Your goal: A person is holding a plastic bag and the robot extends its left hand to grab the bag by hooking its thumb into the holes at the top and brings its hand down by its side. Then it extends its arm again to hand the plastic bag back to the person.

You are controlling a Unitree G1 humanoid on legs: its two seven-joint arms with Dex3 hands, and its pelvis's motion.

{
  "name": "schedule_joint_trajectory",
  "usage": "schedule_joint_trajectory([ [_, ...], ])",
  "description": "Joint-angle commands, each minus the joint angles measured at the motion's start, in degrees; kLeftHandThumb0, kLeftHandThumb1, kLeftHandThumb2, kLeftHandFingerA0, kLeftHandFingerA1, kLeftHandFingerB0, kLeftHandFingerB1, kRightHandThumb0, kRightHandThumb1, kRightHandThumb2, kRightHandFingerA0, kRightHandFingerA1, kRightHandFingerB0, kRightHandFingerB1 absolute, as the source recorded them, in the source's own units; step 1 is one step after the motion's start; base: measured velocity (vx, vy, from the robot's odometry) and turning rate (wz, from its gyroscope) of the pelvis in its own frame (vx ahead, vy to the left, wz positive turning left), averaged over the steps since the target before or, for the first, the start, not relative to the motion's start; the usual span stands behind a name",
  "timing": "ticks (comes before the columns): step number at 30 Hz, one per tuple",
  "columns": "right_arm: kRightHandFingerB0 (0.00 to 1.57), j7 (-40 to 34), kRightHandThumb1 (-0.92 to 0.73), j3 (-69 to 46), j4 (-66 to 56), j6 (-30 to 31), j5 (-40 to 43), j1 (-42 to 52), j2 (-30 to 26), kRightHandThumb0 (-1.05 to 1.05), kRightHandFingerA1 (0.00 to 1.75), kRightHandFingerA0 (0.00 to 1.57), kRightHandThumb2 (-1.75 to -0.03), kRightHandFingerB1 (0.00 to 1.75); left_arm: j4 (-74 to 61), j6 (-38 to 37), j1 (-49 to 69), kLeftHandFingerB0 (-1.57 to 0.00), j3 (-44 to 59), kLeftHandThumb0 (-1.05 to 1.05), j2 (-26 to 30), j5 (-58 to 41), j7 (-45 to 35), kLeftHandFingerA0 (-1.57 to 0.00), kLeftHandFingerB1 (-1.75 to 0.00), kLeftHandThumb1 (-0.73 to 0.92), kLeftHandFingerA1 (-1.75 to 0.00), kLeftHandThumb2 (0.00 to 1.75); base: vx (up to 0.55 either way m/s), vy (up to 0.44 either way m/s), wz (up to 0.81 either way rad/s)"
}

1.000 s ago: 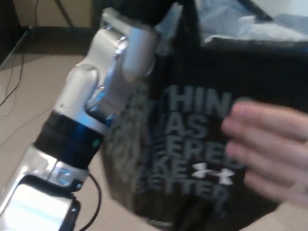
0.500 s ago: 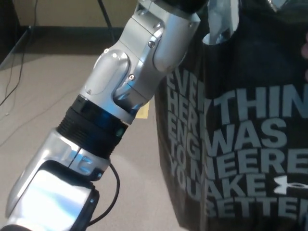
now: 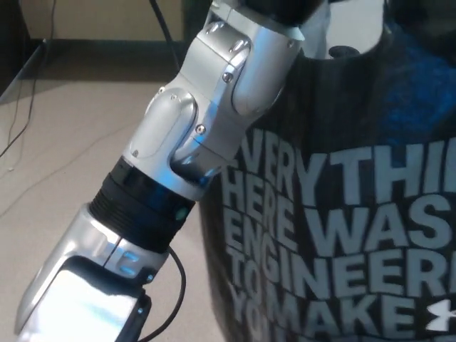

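A black plastic bag (image 3: 335, 235) with large white lettering fills the right half of the head view and hangs close to the camera. My left arm (image 3: 192, 135), silver with a black wrist band, rises from the lower left to the top centre. Only the black base of my left hand (image 3: 279, 7) shows at the top edge, right beside the bag's upper corner. The picture's edge cuts off its grip on the bag. No person's hand shows.
Beige carpet (image 3: 64, 142) lies to the left, with thin cables (image 3: 21, 121) trailing across it. A dark baseboard and wall (image 3: 92, 43) run along the back. A black cable (image 3: 171, 285) loops beside my forearm.
My left arm has lifted higher and steeper. The bag now hangs nearer and fills more of the view. The person's hand that lay on the bag's front one second ago is gone.
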Motion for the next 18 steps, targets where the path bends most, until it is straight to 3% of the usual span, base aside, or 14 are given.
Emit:
schedule_joint_trajectory([
  [1, 0.51, 0.7, -0.6, 0.1, 0.4, 0.1, -0.2, 0.3, -1.4, -0.41, 0.6, 0.65, -0.81, 0.53, -5.6, 14.1, 2.3, 0.0, -0.2, -0.79, 0.9, -2.0, -20.1, 0.0, -0.02, 0.45, 0.0, 0.85, 0.0, 0.0, 0.0],
  [2, 0.5, 0.6, -0.6, 0.1, 0.5, 0.0, -0.2, 0.2, -1.4, -0.41, 0.61, 0.66, -0.81, 0.53, -5.8, 14.4, 2.3, 0.0, -0.2, -0.79, 1.0, -2.0, -20.6, 0.0, -0.02, 0.44, 0.0, 0.85, 0.0, 0.0, 0.0],
  [3, 0.55, 0.7, -0.71, 0.1, 0.4, 0.4, -0.2, 0.1, -1.3, -0.33, 0.52, 0.73, -0.61, 0.42, -6.4, 14.9, 2.4, 0.0, -0.2, -0.92, 1.4, -1.8, -21.9, 0.0, 0.0, 0.48, 0.0, 0.59, 0.0, 0.0, 0.0],
  [9, 0.55, 0.8, -0.71, 0.2, -0.7, 0.8, -0.3, 0.8, -1.3, -0.33, 0.51, 0.71, -0.62, 0.42, -8.6, 16.2, 3.6, 0.0, -0.2, -0.91, 1.9, -1.9, -24.9, 0.0, 0.0, 0.46, 0.0, 0.61, 0.0, 0.0, 0.0],
  [10, 0.5, 1.0, -0.61, 0.3, -0.5, 0.9, -0.3, 0.7, -1.3, -0.4, 0.59, 0.63, -0.82, 0.53, -9.2, 16.2, 3.9, 0.0, -0.1, -0.91, 2.2, -2.2, -25.8, 0.0, 0.0, 0.47, 0.0, 0.6, 0.0, 0.0, 0.0],
  [11, 0.5, 1.1, -0.61, 0.3, -0.4, 0.9, -0.3, 0.6, -1.4, -0.4, 0.59, 0.63, -0.82, 0.53, -9.5, 16.3, 4.0, 0.0, -0.1, -0.91, 2.3, -2.3, -26.2, 0.0, 0.0, 0.47, 0.0, 0.6, 0.0, 0.0, 0.0],
  [16, 0.49, 0.9, -0.6, 0.6, 0.1, 0.5, -0.5, 0.5, -1.4, -0.4, 0.59, 0.63, -0.81, 0.52, -10.9, 17.8, 4.7, 0.0, 0.0, -0.87, 2.8, -2.7, -29.5, 0.0, 0.0, 0.46, 0.0, 0.58, 0.0, 0.0, 0.0],
  [17, 0.53, 1.1, -0.72, 0.6, 0.0, 0.8, -0.5, 0.5, -1.6, -0.33, 0.48, 0.68, -0.6, 0.4, -11.5, 18.0, 5.1, 0.0, -0.1, -0.87, 3.1, -2.5, -30.2, 0.0, 0.0, 0.45, 0.0, 0.6, 0.0, 0.0, 0.0],
  [18, 0.53, 1.2, -0.72, 0.7, -0.2, 0.8, -0.6, 0.5, -1.6, -0.34, 0.48, 0.68, -0.6, 0.4, -11.8, 17.9, 5.4, 0.0, 0.0, -0.88, 3.3, -2.6, -30.6, 0.0, 0.0, 0.45, 0.0, 0.61, 0.0, 0.0, 0.0],
])
